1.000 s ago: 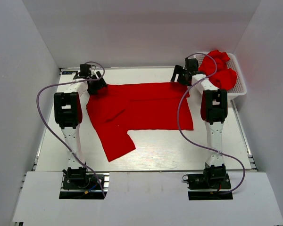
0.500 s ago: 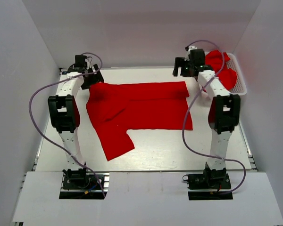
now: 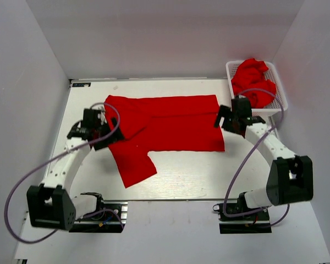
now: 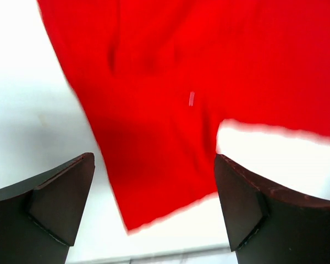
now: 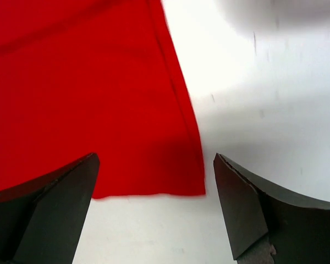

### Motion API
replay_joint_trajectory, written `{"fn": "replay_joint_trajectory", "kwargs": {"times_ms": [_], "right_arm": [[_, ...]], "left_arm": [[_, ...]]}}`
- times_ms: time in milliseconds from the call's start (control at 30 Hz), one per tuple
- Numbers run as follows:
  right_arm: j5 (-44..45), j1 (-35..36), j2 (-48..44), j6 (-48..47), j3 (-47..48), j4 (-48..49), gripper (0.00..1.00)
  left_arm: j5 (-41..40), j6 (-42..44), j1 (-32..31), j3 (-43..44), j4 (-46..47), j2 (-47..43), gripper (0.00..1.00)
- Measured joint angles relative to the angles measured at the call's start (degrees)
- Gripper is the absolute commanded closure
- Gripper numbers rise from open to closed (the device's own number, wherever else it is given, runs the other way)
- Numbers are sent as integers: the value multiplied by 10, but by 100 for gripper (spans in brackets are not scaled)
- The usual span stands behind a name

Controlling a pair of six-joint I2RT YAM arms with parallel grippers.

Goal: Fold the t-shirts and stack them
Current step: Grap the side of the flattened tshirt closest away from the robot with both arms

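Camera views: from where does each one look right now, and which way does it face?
Top external: above and behind the bases, looking down on the white table; both arms, the spread bright red t-shirt and white plastic lattice basket show.
Left wrist: on the left gripper, facing down at the shirt's sleeve; open fingers frame it.
Right wrist: on the right gripper, facing down at the shirt's corner; open fingers show.
Shared: all three see that shirt.

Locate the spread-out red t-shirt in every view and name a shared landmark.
Top external: spread-out t-shirt lies mid-table, sleeve toward the near left.
Left wrist: it fills the top and middle.
Right wrist: it covers the upper left.
Shared landmark: the white table under it.
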Motion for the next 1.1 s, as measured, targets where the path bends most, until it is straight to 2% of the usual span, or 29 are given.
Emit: {"fn": "replay_joint_trajectory", "kwargs": {"times_ms": [133, 267, 500, 600, 733, 933, 1100], "right_arm": [[14, 0, -47, 40, -67, -20, 10], [20, 0, -72, 66, -89, -25, 10], [27, 0, -70, 83, -89, -23, 10], [31, 0, -63, 86, -89, -23, 10], [35, 0, -54, 87, -89, -23, 10], [37, -1, -19, 87, -89, -26, 10], [40, -1, -17, 87, -89, -27, 10]], "left_arm": [[17, -4, -40, -75, -46, -52, 1], [25, -20, -80, -133, -81, -81, 1], [19, -81, -162, -158, -113, -61, 1], [8, -108, -194, -167, -113, -23, 6], [-11, -136, -223, -181, -123, -7, 21], [-45, -158, -247, -181, -116, 8, 30], [-59, -165, -267, -182, -94, 50, 44]]}}
